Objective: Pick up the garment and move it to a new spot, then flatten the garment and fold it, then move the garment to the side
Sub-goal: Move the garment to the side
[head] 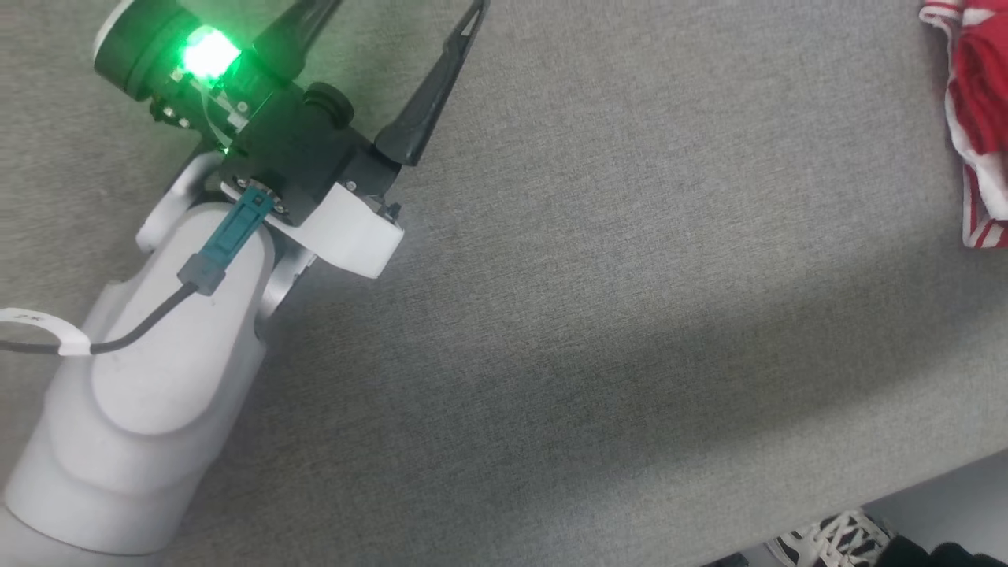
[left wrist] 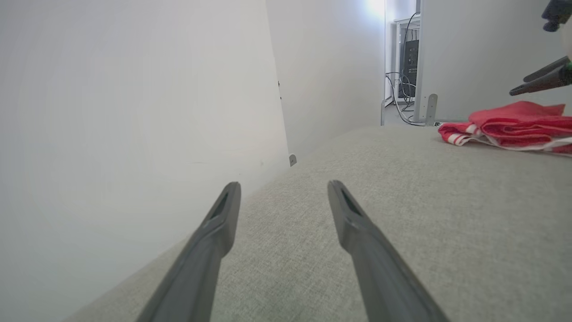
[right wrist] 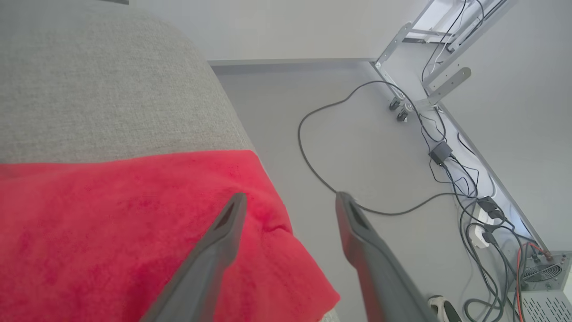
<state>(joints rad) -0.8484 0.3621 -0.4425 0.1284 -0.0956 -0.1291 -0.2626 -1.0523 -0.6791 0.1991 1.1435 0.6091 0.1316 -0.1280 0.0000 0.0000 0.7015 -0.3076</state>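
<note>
The garment (head: 980, 102), red with white striped trim, lies bunched at the far right edge of the head view. In the left wrist view the garment (left wrist: 509, 127) is a low folded pile at the far right of the table. My left gripper (head: 398, 16) is open and empty at the upper left, far from the garment. Its fingers (left wrist: 223, 223) hover over bare grey cloth. My right gripper (right wrist: 288, 201) is open just above the garment (right wrist: 111, 232), near the table's corner. Its dark fingers (left wrist: 540, 80) also show above the pile.
The table (head: 591, 276) is covered in grey fabric; its near edge runs along the lower right. A person's shoe (head: 835, 539) stands on the floor there. A white partition (left wrist: 134, 112) borders the table's left. Cables (right wrist: 357, 147) and a metal box (right wrist: 543, 286) lie on the floor.
</note>
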